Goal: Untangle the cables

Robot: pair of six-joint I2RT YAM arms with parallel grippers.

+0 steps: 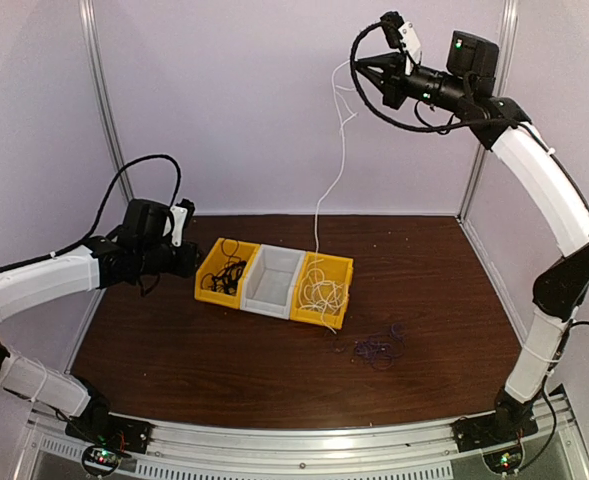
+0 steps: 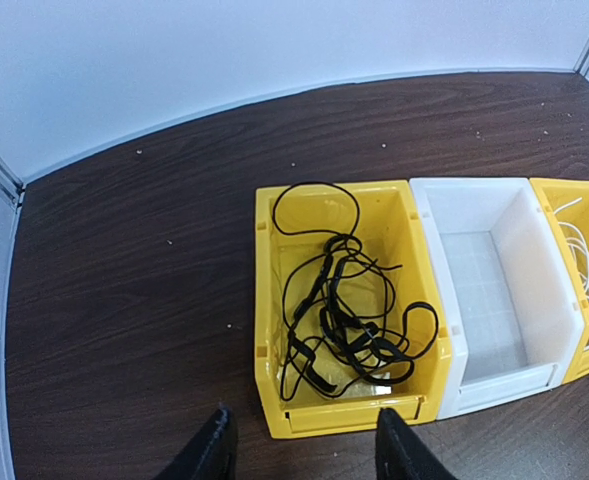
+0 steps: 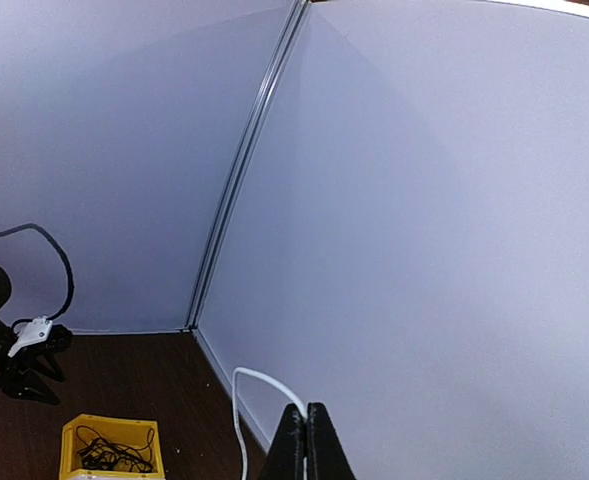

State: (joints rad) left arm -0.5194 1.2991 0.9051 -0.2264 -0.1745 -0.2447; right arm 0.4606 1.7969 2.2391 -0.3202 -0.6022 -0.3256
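Since the white cable is light, limp and probably slick, the right gripper clamps a free stretch high above the right-hand yellow bin, slack coiled inside; the left gripper gapes empty to its left.

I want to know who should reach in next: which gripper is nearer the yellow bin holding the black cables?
Left. The left gripper hovers open just beside that yellow bin, at its outer end. The right gripper is raised high above the table, shut on the white cable.
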